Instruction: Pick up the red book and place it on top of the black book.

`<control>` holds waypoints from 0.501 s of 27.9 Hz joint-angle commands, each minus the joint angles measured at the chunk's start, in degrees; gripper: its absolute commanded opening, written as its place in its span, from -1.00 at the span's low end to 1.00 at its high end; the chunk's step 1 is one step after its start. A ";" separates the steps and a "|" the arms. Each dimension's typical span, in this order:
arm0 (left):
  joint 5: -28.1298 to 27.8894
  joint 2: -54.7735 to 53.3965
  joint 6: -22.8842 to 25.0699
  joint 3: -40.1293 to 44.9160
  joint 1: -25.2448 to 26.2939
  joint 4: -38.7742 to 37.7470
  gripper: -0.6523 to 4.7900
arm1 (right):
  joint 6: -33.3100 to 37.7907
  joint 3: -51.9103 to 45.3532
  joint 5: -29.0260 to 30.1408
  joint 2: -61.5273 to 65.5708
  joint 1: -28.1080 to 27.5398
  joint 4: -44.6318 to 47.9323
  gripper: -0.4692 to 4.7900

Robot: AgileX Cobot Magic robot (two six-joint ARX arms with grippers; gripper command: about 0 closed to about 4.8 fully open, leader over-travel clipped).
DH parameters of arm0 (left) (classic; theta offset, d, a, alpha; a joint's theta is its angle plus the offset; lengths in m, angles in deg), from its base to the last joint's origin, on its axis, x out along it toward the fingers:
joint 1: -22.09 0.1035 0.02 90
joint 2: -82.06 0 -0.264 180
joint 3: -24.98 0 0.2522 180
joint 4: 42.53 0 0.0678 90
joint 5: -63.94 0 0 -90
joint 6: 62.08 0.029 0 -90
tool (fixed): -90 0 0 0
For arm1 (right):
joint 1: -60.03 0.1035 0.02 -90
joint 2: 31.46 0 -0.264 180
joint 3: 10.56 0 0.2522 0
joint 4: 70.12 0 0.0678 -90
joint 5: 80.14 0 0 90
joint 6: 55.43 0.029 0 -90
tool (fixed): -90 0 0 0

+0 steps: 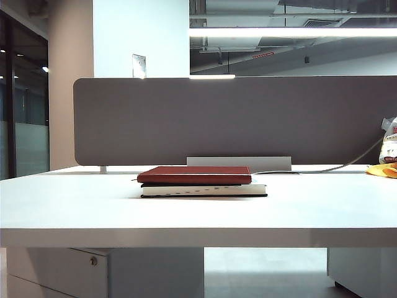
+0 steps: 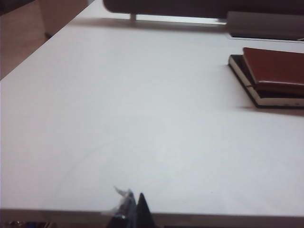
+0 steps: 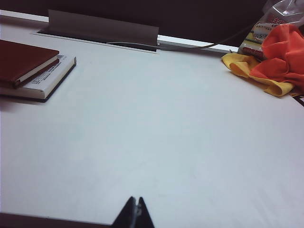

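Note:
The red book (image 1: 194,174) lies flat on top of the black book (image 1: 205,190) near the middle of the white table (image 1: 74,205). Both show in the left wrist view, red book (image 2: 278,69) over black book (image 2: 266,97), and in the right wrist view, red book (image 3: 21,59) over black book (image 3: 50,78). My left gripper (image 2: 134,198) is shut and empty at the table's near edge, far from the books. My right gripper (image 3: 136,200) is shut too, holding nothing, also back at the near edge. Neither arm shows in the exterior view.
A grey partition (image 1: 236,118) runs along the table's back edge with a grey cable tray (image 3: 102,29) in front. Orange and yellow cloth (image 3: 275,57) and a plastic bag (image 1: 389,139) lie at the back right. A cable (image 1: 335,167) trails there.

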 commanded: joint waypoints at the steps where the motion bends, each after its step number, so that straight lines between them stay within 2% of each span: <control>1: 0.42 -0.04 2.01 0.33 0.20 -0.07 -0.78 | -0.04 -0.17 0.15 0.00 0.07 0.98 -0.81; 14: 0.50 -0.02 2.32 0.33 0.63 -1.03 -0.78 | -0.04 -0.17 0.15 0.00 0.07 0.98 -0.81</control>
